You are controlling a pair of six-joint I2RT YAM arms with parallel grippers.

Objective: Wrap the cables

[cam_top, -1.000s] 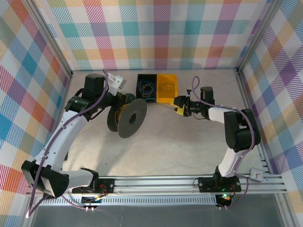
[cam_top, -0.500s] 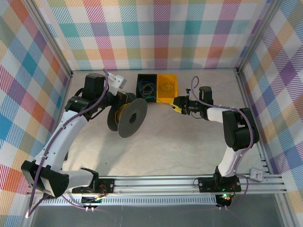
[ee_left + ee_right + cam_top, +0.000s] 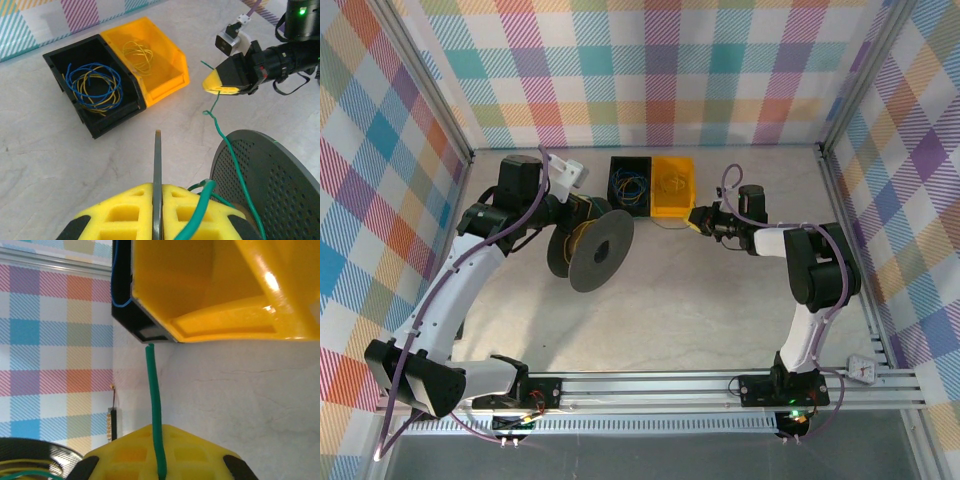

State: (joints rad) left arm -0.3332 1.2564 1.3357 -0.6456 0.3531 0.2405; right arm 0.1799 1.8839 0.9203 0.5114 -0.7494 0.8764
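The pale, marbled grey tabletop (image 3: 700, 300) sat inside pastel plaid walls (image 3: 650, 70). The left gripper (image 3: 157, 200) was clamped on the rim of the black spool (image 3: 597, 250), with a green cable (image 3: 228, 145) crossing its yellow pads (image 3: 120, 215). From the spool the cable reached the right gripper (image 3: 215, 84), which pinched its end (right of the spool, near the orange bin (image 3: 165, 85)). Blue and yellow cables (image 3: 92, 87) lay coiled in the black bin (image 3: 117, 122) behind the spool.

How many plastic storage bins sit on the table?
2: a black plastic bin holding blue and yellow wires, and an orange plastic bin against its right side, holding yellow wire.
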